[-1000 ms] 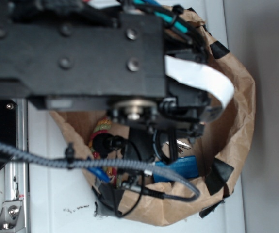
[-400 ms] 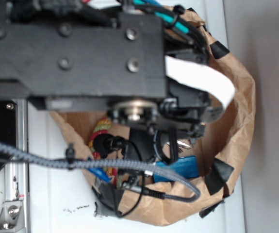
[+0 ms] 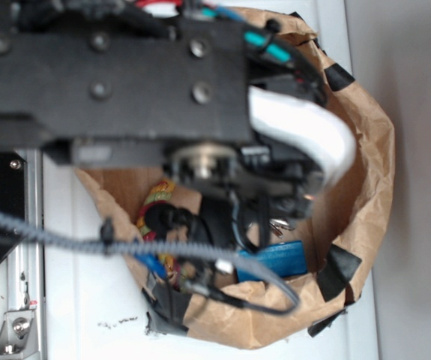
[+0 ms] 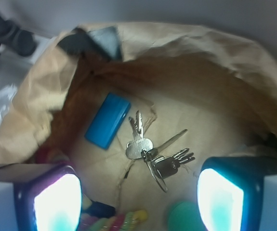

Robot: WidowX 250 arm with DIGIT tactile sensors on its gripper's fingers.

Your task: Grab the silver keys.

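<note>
I see my fingers [image 4: 56, 204] spread wide at the frame's bottom, shiny silver metal keys [image 4: 150, 149] centred in the crumpled brown paper bag [image 4: 215, 120], beside a blue rectangular block [image 4: 108, 120].

Bare bag floor around silver keys [image 4: 155, 153]; blue block [image 4: 107, 120] just beside.

My exterior view looks straight down from above, close over my own black arm, which hides most of the crumpled brown paper bag [image 3: 365, 187] below it. My wrist view sits above that bag's mouth [image 4: 186, 53], peering down at its floor from near. Both views share the bag's interior and the flat blue rectangular block [image 3: 275, 261] [image 4: 108, 120] lying in it.
</note>
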